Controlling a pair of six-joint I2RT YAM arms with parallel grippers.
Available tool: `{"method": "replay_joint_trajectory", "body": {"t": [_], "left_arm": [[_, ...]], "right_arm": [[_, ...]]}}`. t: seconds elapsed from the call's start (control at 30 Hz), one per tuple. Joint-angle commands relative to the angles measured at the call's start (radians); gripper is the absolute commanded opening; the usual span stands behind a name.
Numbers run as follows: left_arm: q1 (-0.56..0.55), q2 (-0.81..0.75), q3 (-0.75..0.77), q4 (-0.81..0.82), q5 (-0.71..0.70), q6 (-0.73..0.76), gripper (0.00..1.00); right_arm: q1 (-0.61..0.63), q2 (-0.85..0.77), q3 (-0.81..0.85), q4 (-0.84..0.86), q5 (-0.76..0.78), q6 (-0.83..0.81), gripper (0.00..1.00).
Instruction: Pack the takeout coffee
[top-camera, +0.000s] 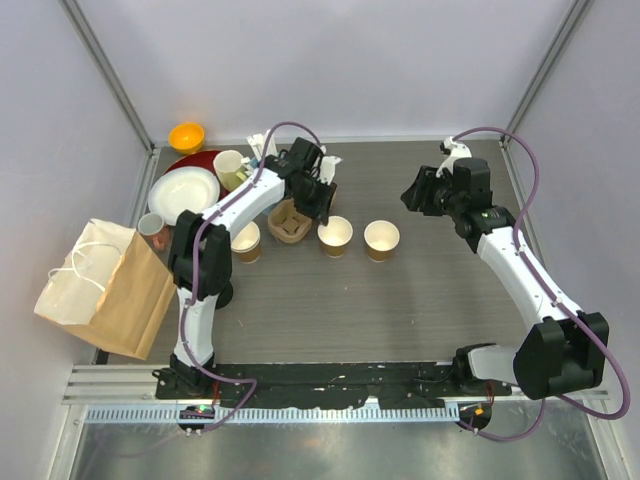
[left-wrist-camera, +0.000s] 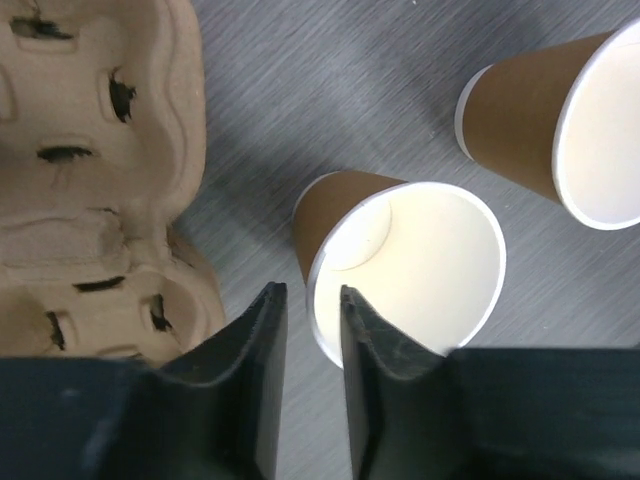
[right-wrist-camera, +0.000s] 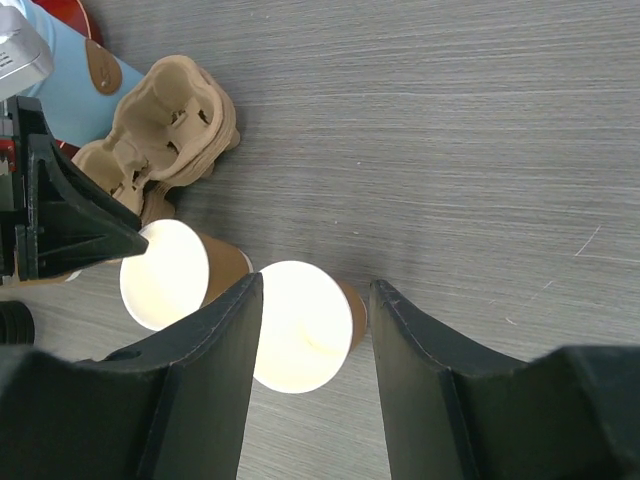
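Straddling cup (left-wrist-camera: 410, 270) rim, left pincer (left-wrist-camera: 310, 292) hides its near edge.

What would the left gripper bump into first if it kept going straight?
Most likely the rim of the middle paper cup: the left gripper points down with its jaws either side of that rim. Depth is hard to judge.

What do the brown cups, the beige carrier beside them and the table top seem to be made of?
The brown cups look like kraft paper: matte brown outside, smooth cream-white inside, thin rolled rim. The carrier seems moulded paper pulp: dull beige, rough, with rounded wells. The table top shows grey wood grain; real wood or laminate, I cannot tell.
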Motion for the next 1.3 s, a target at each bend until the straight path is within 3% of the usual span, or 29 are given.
{"method": "replay_joint_trajectory", "body": {"t": [0.0, 0.17, 0.27, 0.43, 0.57, 0.67, 0.8, 1.0, 1.1, 1.2, 1.27], "left_arm": [[0.0, -0.026, 0.046, -0.023, 0.016, 0.034, 0.39], [0.0, -0.078, 0.064, -0.038, -0.021, 0.062, 0.55], [0.0, -0.137, 0.09, -0.07, -0.019, 0.092, 0.58], [0.002, -0.281, 0.124, -0.298, -0.002, 0.214, 0.64], [0.036, -0.41, 0.075, -0.484, -0.143, 0.275, 0.68], [0.137, -0.507, -0.044, -0.586, -0.211, 0.297, 0.58], [0.307, -0.621, -0.283, -0.581, -0.342, 0.337, 0.49], [0.341, -0.711, -0.52, -0.546, -0.25, 0.3, 0.28], [0.254, -0.753, -0.652, -0.486, -0.272, 0.333, 0.32], [0.249, -0.837, -0.752, -0.408, -0.392, 0.46, 0.33], [0.253, -0.895, -0.785, -0.408, -0.358, 0.549, 0.35]], "right_arm": [[-0.004, -0.045, 0.016, 0.028, -0.043, -0.018, 0.52], [-0.003, -0.043, 0.016, 0.028, -0.069, -0.016, 0.52], [-0.004, -0.045, 0.013, 0.037, -0.095, -0.016, 0.53], [0.002, -0.066, -0.002, 0.063, -0.141, -0.003, 0.53], [0.046, -0.112, -0.027, 0.096, -0.121, 0.002, 0.53], [0.095, -0.138, -0.036, 0.097, -0.083, -0.021, 0.53], [0.115, -0.148, -0.042, 0.098, -0.098, -0.035, 0.53], [0.123, -0.16, -0.056, 0.11, -0.112, -0.03, 0.53], [0.125, -0.166, -0.062, 0.112, -0.109, -0.03, 0.53], [0.126, -0.172, -0.062, 0.11, -0.115, -0.03, 0.53], [0.126, -0.172, -0.059, 0.112, -0.117, -0.035, 0.53]]}}
